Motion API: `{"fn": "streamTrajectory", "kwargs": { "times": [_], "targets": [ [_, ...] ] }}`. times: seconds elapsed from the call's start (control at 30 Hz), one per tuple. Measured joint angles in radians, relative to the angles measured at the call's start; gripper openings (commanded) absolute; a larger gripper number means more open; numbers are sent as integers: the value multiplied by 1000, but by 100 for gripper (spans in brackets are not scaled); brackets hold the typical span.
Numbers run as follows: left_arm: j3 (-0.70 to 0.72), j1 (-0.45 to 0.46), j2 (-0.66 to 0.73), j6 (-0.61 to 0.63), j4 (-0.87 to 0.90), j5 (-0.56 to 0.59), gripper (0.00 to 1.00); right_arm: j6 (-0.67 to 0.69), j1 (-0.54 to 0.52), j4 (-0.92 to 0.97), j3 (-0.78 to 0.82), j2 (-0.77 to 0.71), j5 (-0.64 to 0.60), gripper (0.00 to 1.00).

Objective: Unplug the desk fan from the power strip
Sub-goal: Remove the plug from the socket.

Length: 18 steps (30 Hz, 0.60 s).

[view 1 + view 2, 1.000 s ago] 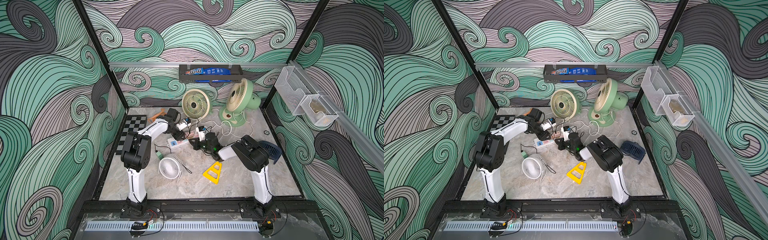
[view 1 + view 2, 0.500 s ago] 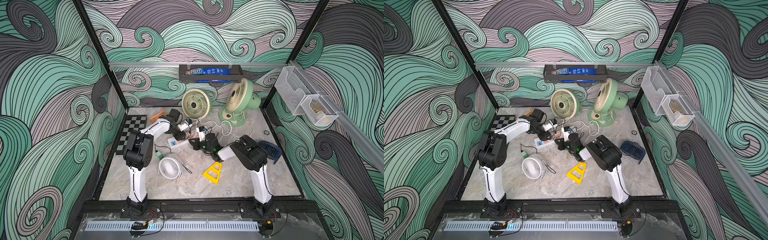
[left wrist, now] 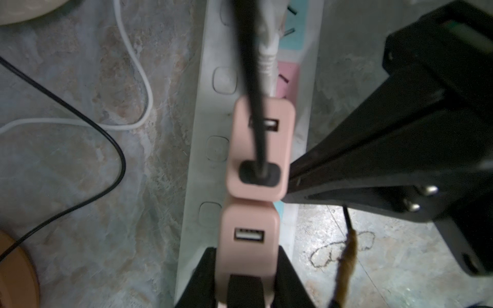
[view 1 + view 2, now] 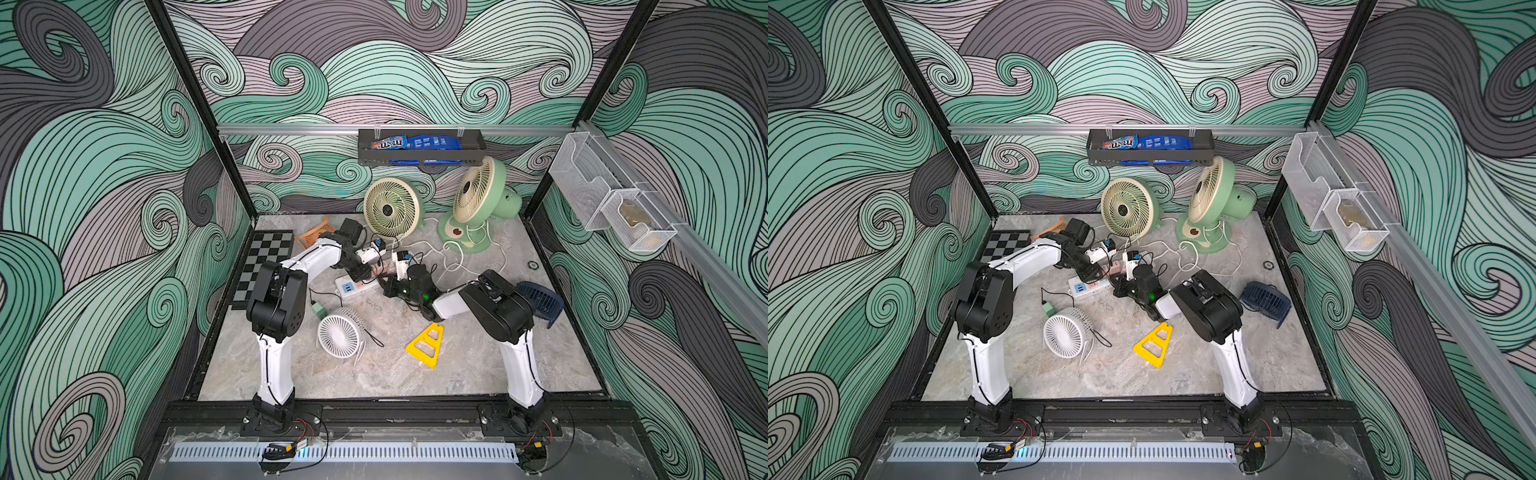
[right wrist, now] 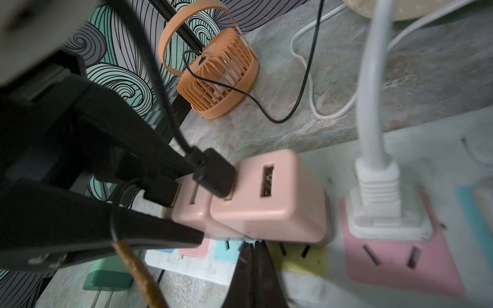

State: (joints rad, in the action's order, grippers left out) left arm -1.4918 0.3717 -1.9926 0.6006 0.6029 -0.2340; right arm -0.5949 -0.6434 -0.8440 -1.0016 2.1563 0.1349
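Clamping left gripper (image 3: 246,262): jaws tight on a pink adapter (image 3: 248,240).
Right gripper (image 5: 250,269): jaws together, tip touching the power strip (image 3: 198,173).
Power strip: beneath both grippers, flat on the surface (image 3: 93,186).

Top views: bright, even overhead light; sharp throughout; soft, short shadows on the marble floor (image 4: 395,374).
Left wrist view: dim and murky; one pale glare patch on the floor; black cable (image 3: 253,88) close to the lens, blurred.
Right wrist view: moderate light; pink adapter (image 5: 190,216) soft; picture edges smeared and stretched.
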Motion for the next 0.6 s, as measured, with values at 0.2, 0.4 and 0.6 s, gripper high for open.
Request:
{"fn": "streamTrajectory", "kwargs": {
  "times": [0.2, 0.4, 0.6],
  "targets": [
    [49, 30, 34, 8, -53, 75, 0, -14, -3, 13, -6, 0, -6, 0],
    [40, 27, 32, -6, -41, 71, 0, -17, -3, 37, -20, 0, -5, 0],
    [57, 31, 39, 10, -61, 89, 0, -22, -3, 56, -30, 0, -2, 0]
  ]
}}
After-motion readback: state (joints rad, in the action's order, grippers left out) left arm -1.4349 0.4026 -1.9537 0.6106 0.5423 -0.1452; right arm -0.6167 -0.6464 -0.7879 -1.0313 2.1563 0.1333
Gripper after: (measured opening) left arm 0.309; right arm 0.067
